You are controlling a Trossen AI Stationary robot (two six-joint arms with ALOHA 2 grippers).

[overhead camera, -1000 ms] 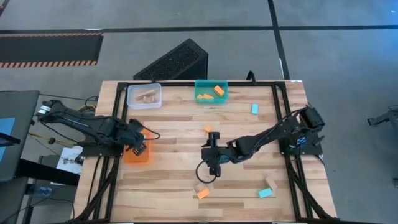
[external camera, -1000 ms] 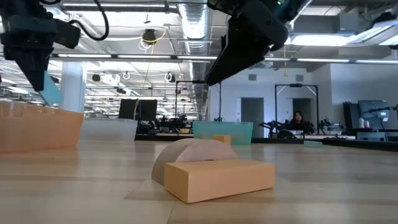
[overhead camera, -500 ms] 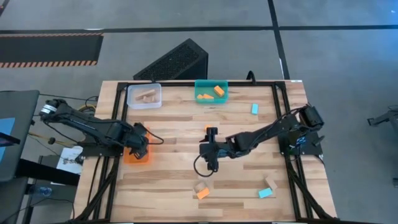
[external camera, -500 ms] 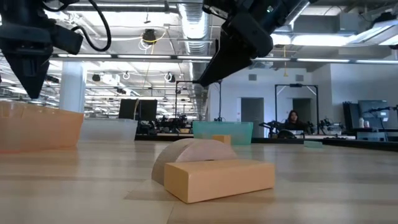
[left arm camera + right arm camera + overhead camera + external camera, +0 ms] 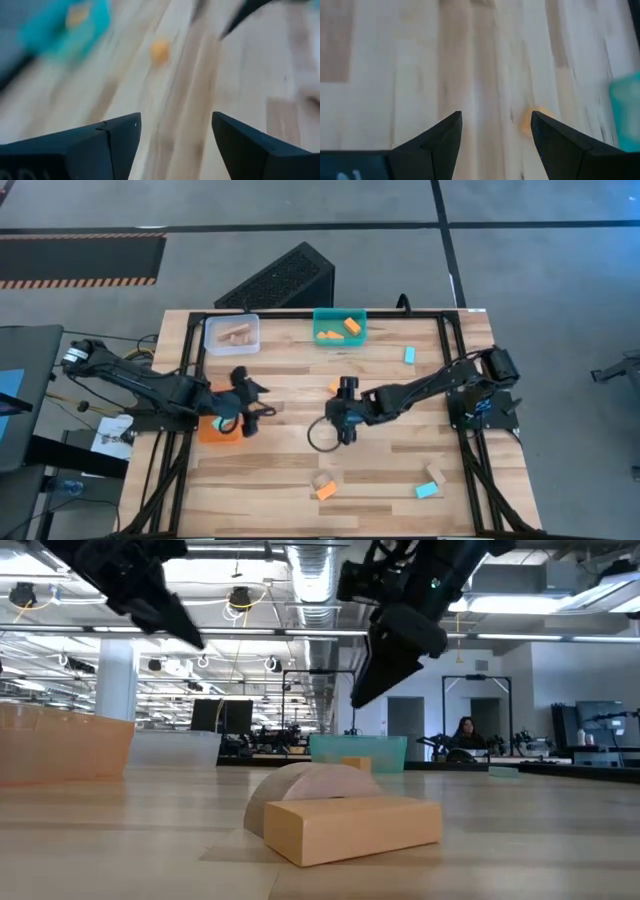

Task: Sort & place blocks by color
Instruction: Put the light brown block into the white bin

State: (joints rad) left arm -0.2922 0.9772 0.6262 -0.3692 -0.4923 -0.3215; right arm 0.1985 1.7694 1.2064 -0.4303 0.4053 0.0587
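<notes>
Near the table's middle, the right gripper [image 5: 345, 385] hung with fingers spread and empty just beside a small orange block [image 5: 334, 388], so closing squarely around it looked wise, while the left gripper [image 5: 262, 398], likewise spread, waited near the orange bin [image 5: 212, 432].

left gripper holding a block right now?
No. In the left wrist view the left gripper is open, with only bare table showing between its fingers.
</notes>
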